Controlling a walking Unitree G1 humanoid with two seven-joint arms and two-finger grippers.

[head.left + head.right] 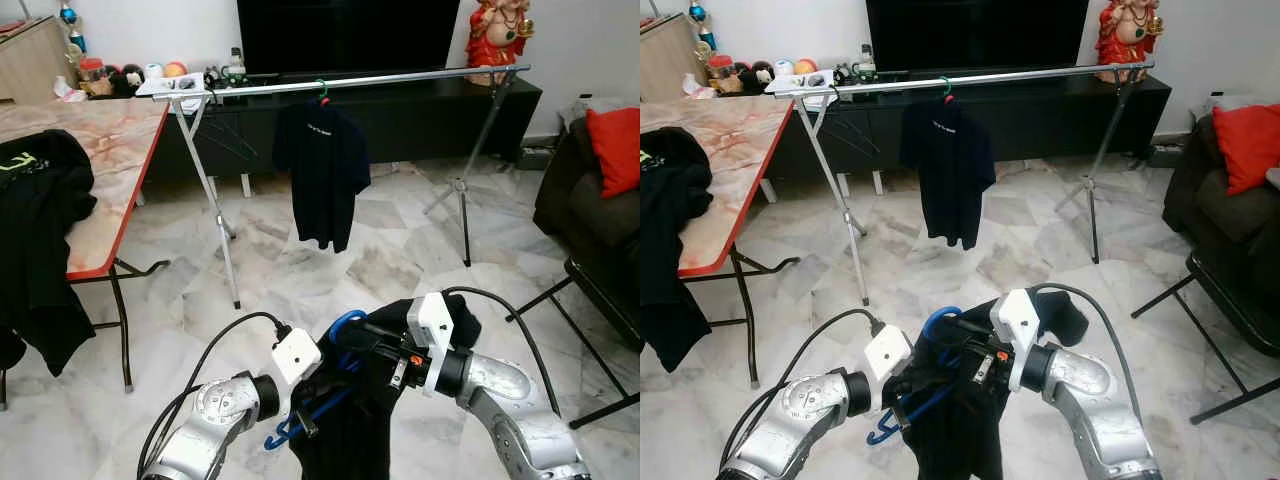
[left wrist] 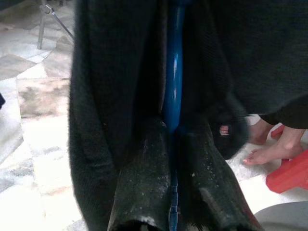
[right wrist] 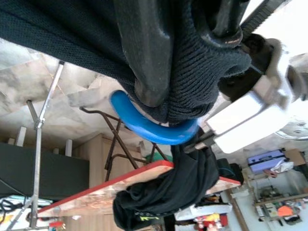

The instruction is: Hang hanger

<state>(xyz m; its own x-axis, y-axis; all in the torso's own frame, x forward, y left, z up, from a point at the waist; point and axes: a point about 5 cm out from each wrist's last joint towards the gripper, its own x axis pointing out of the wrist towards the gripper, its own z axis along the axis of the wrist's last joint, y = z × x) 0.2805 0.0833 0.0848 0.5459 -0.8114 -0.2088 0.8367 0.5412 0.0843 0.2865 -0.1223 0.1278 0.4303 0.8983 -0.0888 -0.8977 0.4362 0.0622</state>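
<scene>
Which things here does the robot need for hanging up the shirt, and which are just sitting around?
Needed for the job:
- blue hanger with the black garment on it
- left end effector and right end effector, both gripping it
- clothes rail

Just sitting around:
- black T-shirt already hung
- clothes on the table
- red cushion
- statue
- TV

I count two shirts on hangers: one on my blue hanger (image 1: 345, 330), one on the rail (image 1: 350, 82); one bench (image 1: 110, 150).
</scene>
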